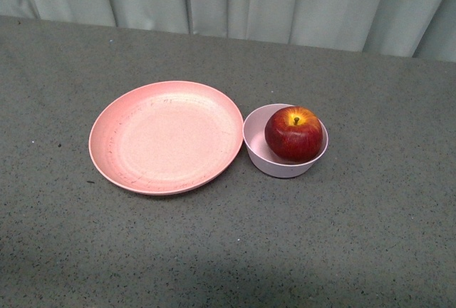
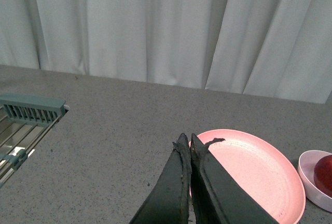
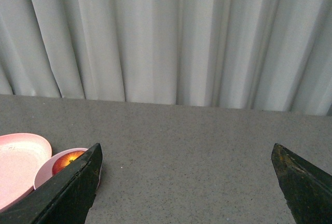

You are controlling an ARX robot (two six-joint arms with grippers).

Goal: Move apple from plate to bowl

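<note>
Glossy dark red apple (image 1: 293, 133) sits inside small pale pink bowl (image 1: 283, 140) touching wide salmon-pink plate (image 1: 166, 137) on grey bench (image 1: 228, 251); left fingers (image 2: 188, 151) pressed together empty, right fingers (image 3: 78, 182) spread wide empty; residual risk: retracting arm nudging bowl.

On the table (image 1: 370, 237), the plate (image 1: 166, 137) lies to the left and the bowl (image 1: 285, 140) just to its right, their rims touching or nearly so. The apple (image 1: 293, 133) sits in the bowl, stem up. A curtain (image 1: 235, 1) hangs behind the table's far edge. A slatted rack (image 2: 28, 117) lies well left of the plate.
</note>
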